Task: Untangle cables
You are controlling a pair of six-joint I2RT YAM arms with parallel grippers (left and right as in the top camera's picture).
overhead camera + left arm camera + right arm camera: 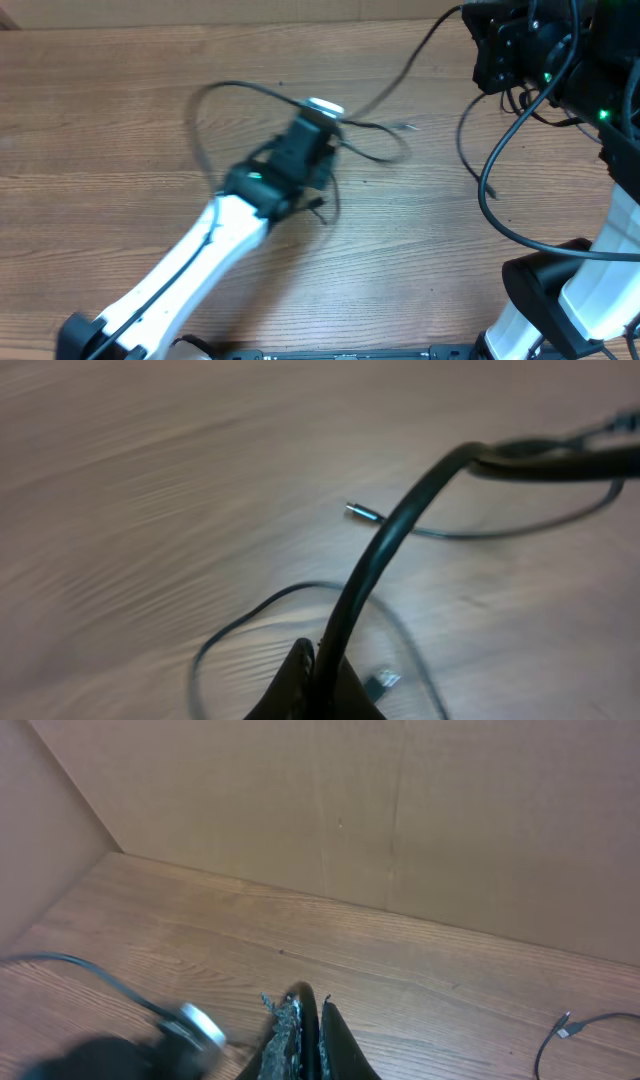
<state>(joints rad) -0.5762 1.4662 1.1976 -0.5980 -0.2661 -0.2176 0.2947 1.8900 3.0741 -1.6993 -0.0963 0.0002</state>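
My left gripper is clamped on a cable: light, limp, likely slippery. I'd grip near the plug ahead. My right gripper is closed on a cable.

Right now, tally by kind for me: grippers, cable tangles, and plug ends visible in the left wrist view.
Grippers: 2, left gripper and right gripper
Cable tangles: 1, the cables
Plug ends, left wrist view: 2, upper plug and lower plug
Total: 5
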